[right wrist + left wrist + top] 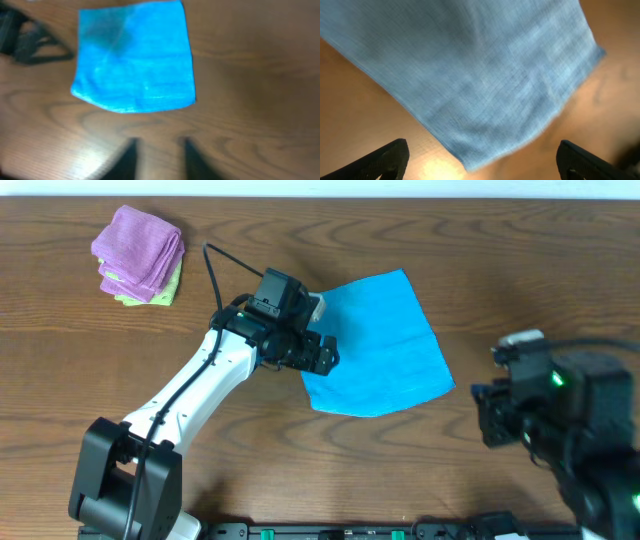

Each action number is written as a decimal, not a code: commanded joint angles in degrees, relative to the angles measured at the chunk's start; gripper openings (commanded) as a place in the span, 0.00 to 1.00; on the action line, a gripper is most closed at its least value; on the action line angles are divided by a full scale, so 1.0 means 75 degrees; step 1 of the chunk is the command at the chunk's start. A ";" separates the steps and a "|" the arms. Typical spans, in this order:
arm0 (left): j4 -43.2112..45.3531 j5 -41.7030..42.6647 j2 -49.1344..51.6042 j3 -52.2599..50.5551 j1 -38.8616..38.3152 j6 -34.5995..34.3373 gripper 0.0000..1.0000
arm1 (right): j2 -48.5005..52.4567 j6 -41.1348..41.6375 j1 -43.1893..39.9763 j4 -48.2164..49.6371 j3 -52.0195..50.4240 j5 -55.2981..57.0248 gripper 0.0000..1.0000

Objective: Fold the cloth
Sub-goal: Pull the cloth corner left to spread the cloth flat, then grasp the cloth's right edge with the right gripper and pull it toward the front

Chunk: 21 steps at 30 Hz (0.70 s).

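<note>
Blue cloth (375, 345) lies flat mid-way along the worktop (520, 260), nearer the right edge. Left jaws hover wide open, empty, over its left side; right jaws, slightly parted, empty, wait well apart. Best drop straight, pinch the hem cleanly, then carry across.

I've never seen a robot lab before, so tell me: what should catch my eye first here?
A bright blue cloth lies flat in the middle of the wooden table, with the open left gripper, on a white arm, over its left edge. Next comes a stack of folded purple and green cloths in the far left corner. The black right gripper hangs off to the right, clear of the cloth.
</note>
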 commanded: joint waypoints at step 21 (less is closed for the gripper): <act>0.2690 -0.2967 0.1647 0.0117 0.0023 0.0038 0.96 | 0.4905 0.1559 -0.0539 0.3861 -0.2020 -0.0242 0.02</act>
